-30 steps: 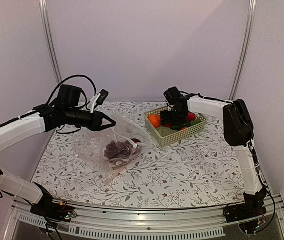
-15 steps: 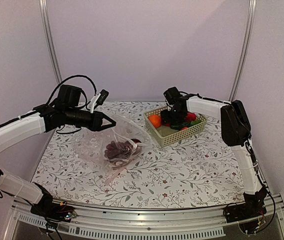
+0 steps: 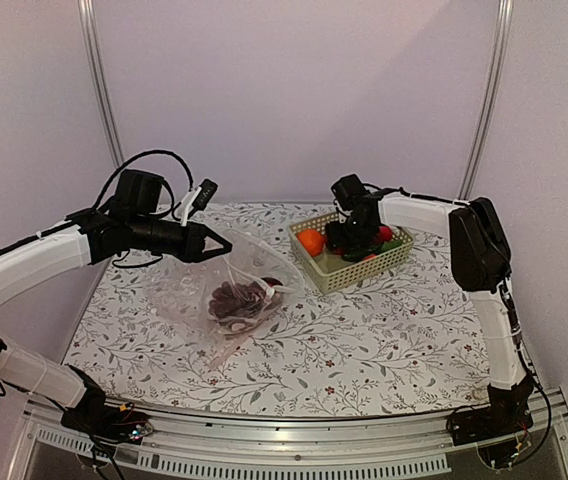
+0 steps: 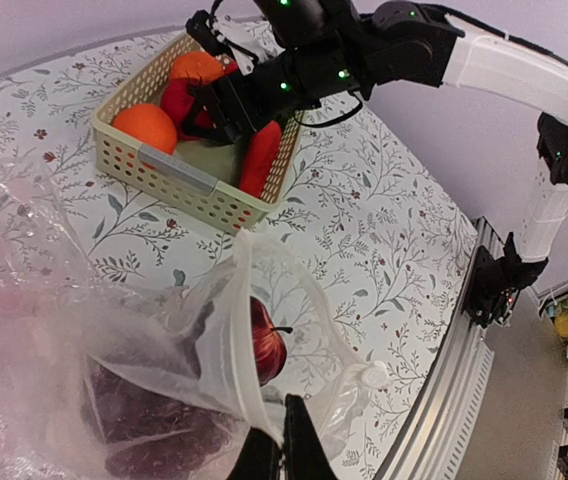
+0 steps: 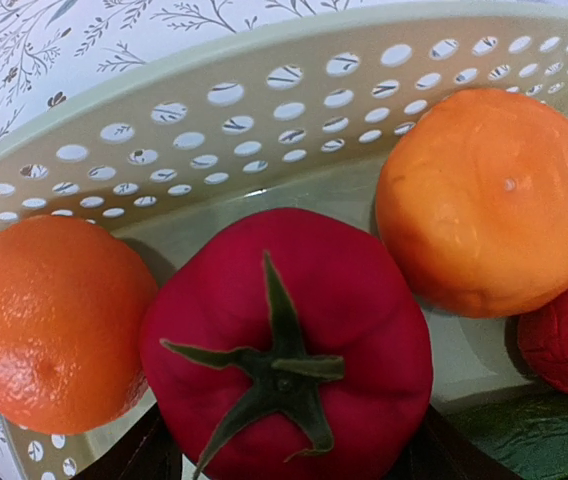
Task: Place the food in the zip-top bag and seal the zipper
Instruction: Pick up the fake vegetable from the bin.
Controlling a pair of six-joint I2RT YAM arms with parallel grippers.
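Observation:
The dotted zip-top bag (image 3: 226,280) hangs open from my left gripper (image 3: 224,245), which is shut on the pale zipper strip (image 4: 241,330) at the bag's top edge. Inside lie the dark purple grapes (image 3: 234,300) and a red apple (image 4: 268,342). In the left wrist view my left gripper (image 4: 282,445) pinches the strip, and a white slider (image 4: 369,375) sits on the far rim. My right gripper (image 3: 356,240) is down in the basket, its fingers pressed on both sides of a red tomato (image 5: 284,310) with a green stem. The right gripper (image 5: 284,445) shows only as dark edges.
The cream perforated basket (image 3: 364,270) stands at the back right of the floral table. It also holds two oranges (image 5: 49,320) (image 5: 489,200), a red textured fruit (image 5: 564,340) and a green vegetable (image 5: 534,430). The table's front rail (image 3: 284,440) runs near the arm bases.
The right gripper's jaws have narrowed onto the tomato, and the wrist has shifted slightly right in the basket. The left arm and the bag have not moved.

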